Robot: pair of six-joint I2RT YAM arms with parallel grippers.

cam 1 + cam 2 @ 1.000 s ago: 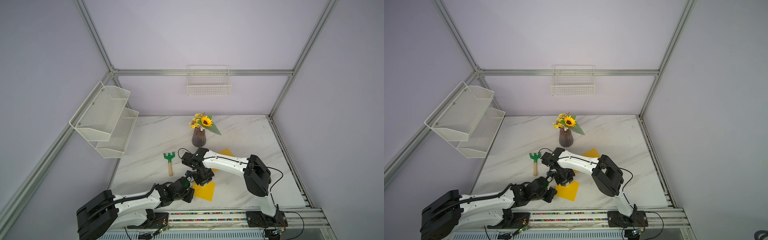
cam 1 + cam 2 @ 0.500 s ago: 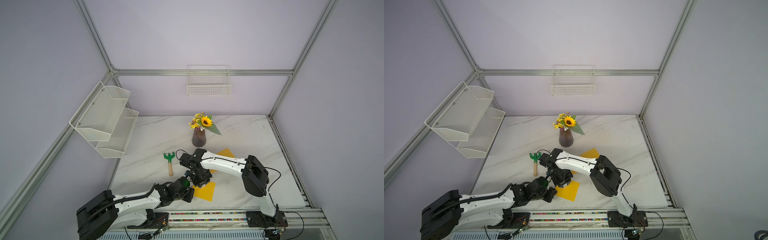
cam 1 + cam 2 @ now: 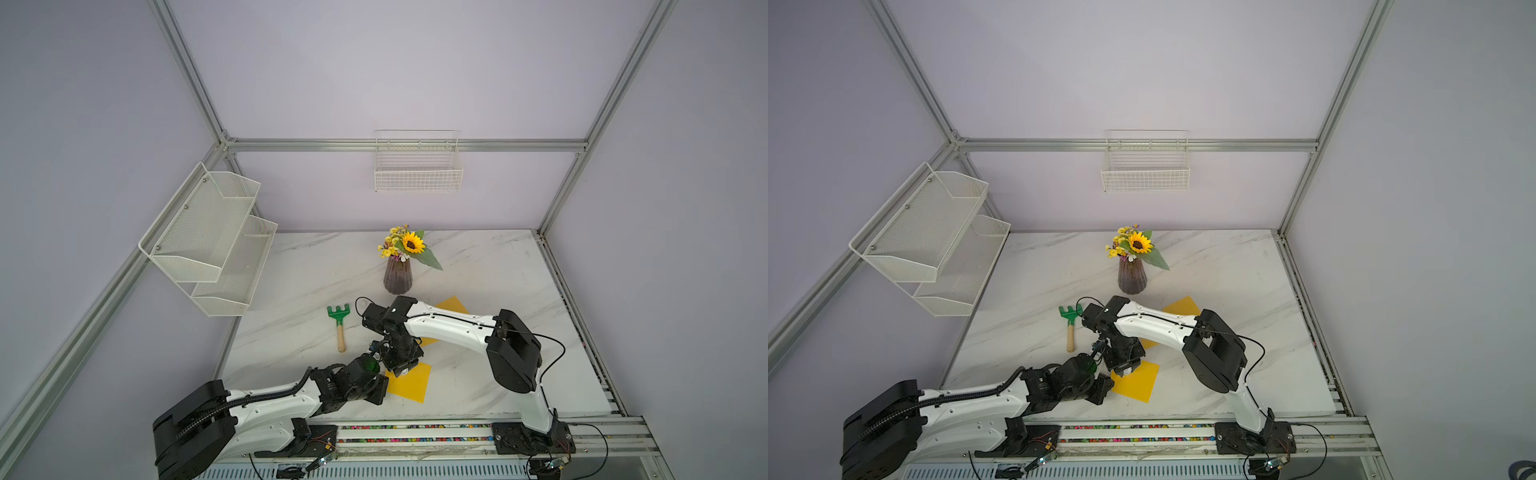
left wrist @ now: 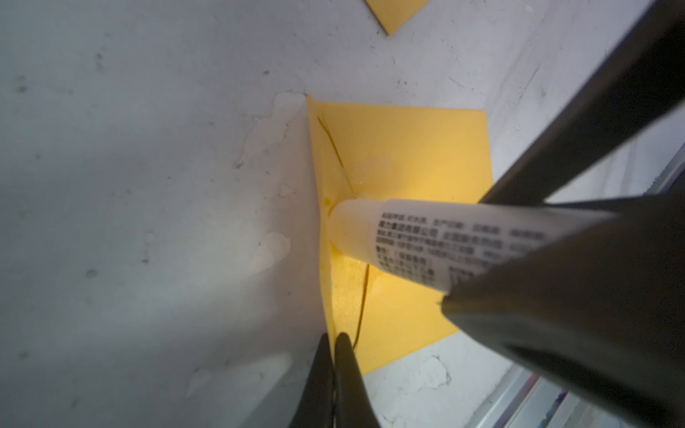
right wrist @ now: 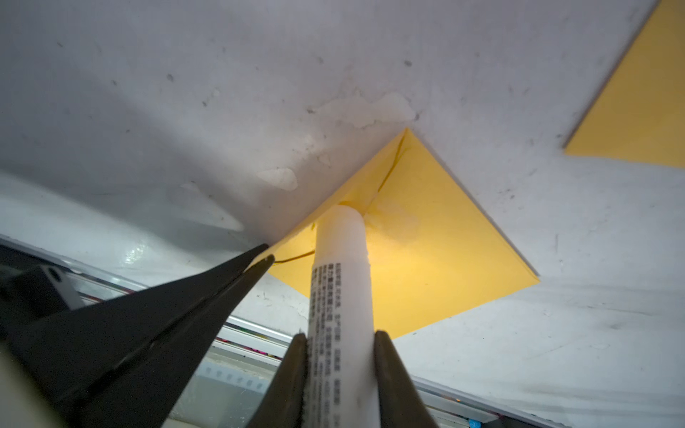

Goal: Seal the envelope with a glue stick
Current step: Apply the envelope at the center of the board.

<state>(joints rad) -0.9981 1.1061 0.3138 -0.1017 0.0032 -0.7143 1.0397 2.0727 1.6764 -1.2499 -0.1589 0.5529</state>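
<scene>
While the right gripper (image 5: 341, 337) is clamped on the glue stick (image 5: 343, 266), one finger on each side of the printed barrel, the stick points down at the envelope (image 5: 444, 241). The stick's white end touches the yellow paper just inside the raised flap, about midway along the fold.

Left gripper (image 4: 333, 336): jaws pressed together on the flap's free edge near one corner. The yellow edge runs in between the tips. The flap stands up from the envelope body and shows almost edge-on in the left wrist view.

Paper beside the stick's end looks glossy and wet. A thin dark line runs along the flap on both sides of the stick.

Table (image 3: 478, 257): white marble, with pale smears (image 4: 267, 137) just beside the flap.

In both top views the envelope lies near the table's front edge, and the two arms meet over its left corner. There the stick is mostly hidden under the right gripper.

A second yellow sheet (image 3: 453, 305) lies farther back, partly under the right arm and apart from the envelope.

Rake (image 3: 340, 324): flat on the table to the left of the grippers, not touching them, tines toward the back.

Vase (image 3: 397, 276): upright behind the arms, holding a sunflower.
</scene>
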